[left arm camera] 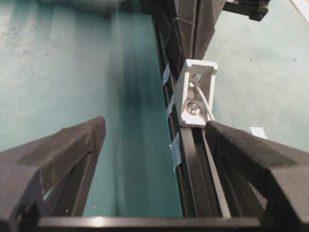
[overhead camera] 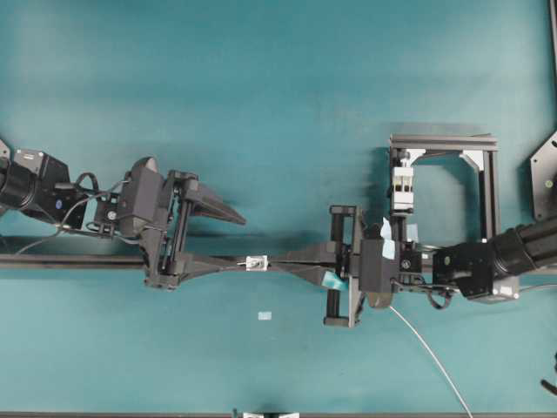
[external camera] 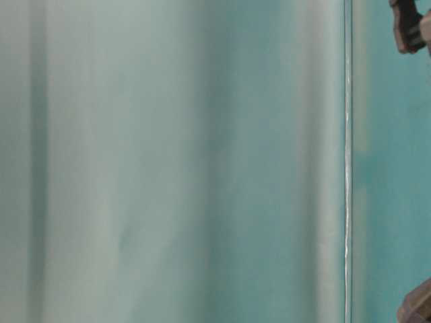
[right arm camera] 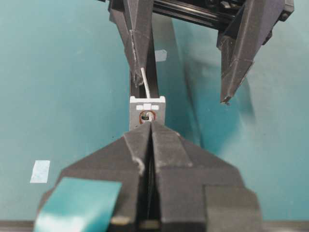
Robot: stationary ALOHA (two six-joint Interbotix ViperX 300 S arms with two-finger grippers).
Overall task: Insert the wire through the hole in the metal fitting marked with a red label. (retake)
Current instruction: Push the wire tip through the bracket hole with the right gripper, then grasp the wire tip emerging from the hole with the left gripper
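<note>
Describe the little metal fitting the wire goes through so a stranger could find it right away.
Follow the long black rail running across the teal table to the gap between the two grippers. The metal fitting sits on that rail: a tiny silvery bracket with a red-ringed hole. Unlike the flat pale tape rectangle lying nearby, it stands up from the rail.

Even bright light, soft shadows, table-level view a blurred teal wash, wrist views soft up close.

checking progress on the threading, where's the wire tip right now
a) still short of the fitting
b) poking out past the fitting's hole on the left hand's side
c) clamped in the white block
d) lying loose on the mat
b, the wire sticks out beyond the metal fitting toward the left hand, fed through the hole by the right hand.
</note>
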